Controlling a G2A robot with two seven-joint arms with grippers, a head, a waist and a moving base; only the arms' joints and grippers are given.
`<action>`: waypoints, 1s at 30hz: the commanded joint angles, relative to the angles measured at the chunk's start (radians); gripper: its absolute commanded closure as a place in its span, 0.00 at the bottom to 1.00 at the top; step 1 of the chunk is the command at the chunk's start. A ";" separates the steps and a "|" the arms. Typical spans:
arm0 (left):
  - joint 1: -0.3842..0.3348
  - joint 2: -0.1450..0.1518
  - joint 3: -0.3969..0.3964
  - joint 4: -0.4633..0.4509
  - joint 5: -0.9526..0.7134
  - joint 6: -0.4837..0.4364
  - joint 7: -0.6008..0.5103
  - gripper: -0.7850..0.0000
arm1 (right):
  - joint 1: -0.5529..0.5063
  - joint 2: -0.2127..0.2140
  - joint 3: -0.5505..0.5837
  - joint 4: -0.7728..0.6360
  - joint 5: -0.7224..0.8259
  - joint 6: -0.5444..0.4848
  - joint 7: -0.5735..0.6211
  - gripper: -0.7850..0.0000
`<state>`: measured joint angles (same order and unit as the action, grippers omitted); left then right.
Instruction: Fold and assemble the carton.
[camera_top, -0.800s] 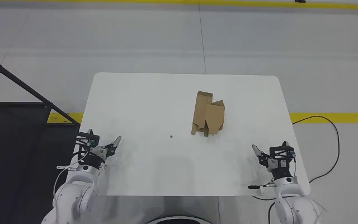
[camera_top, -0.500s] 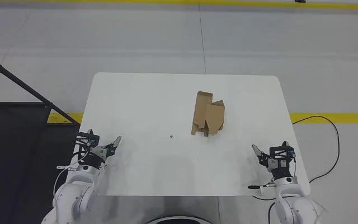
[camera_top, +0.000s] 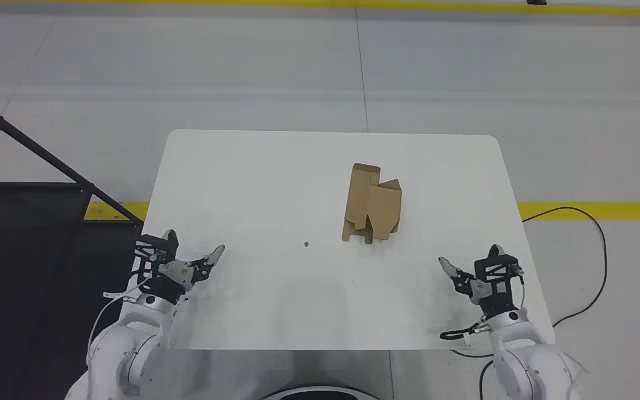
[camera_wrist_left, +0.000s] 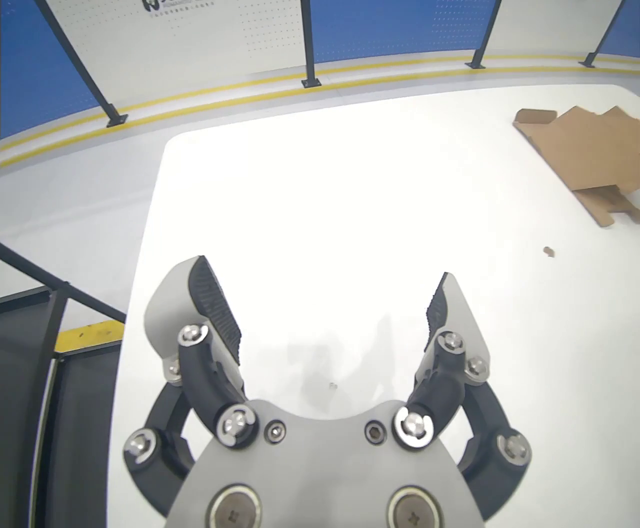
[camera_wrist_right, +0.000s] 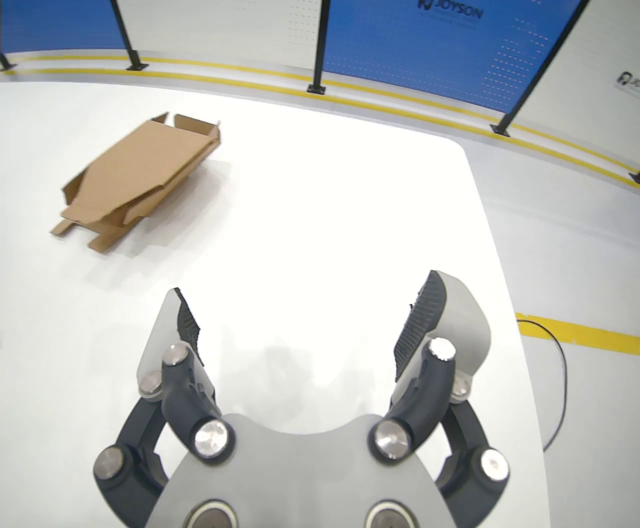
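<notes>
Top view: left end effector (camera_top: 194, 245), right end effector (camera_top: 467, 258) wide open, empty, at near table (camera_top: 260, 190) corners, carton (camera_top: 372, 203) apart

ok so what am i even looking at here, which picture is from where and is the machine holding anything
This is a two-armed robot at a white table. The top view comes from a camera on the robot, looking down at it. The other two pictures come from cameras on the wrists, so each looks out over its own gripper: the left gripper and the right gripper. Both have their jaws open and hold nothing. On the table lies one brown cardboard carton, mostly flat and not yet assembled, apart from both grippers. A tiny dark speck lies near it.
</notes>
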<state>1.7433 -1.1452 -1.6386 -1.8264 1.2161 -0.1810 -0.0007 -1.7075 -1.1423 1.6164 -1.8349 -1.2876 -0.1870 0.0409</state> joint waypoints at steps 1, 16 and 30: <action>0.001 0.001 -0.007 -0.003 -0.037 -0.047 -0.008 0.00 | 0.005 0.003 0.014 -0.016 0.010 -0.043 0.025 0.00; -0.049 0.014 -0.085 -0.055 -0.262 -0.236 -0.170 0.00 | 0.225 0.039 0.026 0.044 0.136 -0.529 0.316 0.00; -0.098 0.016 -0.099 -0.075 -0.262 -0.201 -0.200 0.00 | 0.334 0.047 0.012 0.109 0.270 -0.597 0.402 0.00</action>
<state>1.6453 -1.1287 -1.7381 -1.9011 0.9540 -0.3822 -0.2004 -1.3730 -1.0949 1.6287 -1.7263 -1.0178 -0.7843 0.4427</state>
